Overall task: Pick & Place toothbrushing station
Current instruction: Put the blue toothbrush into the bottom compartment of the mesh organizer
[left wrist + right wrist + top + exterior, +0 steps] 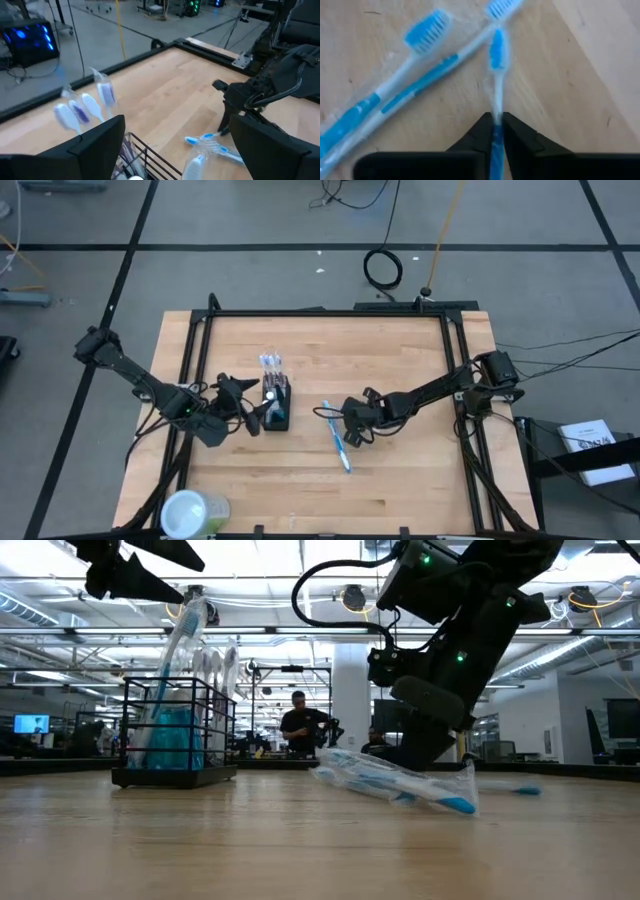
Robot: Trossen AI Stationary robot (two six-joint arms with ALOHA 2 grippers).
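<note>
Blue-and-white toothbrushes [340, 448] lie mid-table; the right gripper [495, 131] is clamped on one toothbrush [495, 75]. Left of them, the left gripper [262, 412] is spread wide beside the black holder [275, 404]. Next: lift, carry left, drop in.

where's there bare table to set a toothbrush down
Free: the bare wood behind the black mesh holder toward the far rail, and the near strip right of the pale-green container. Crowded: mid-table, between the holder and the blue toothbrushes.
</note>
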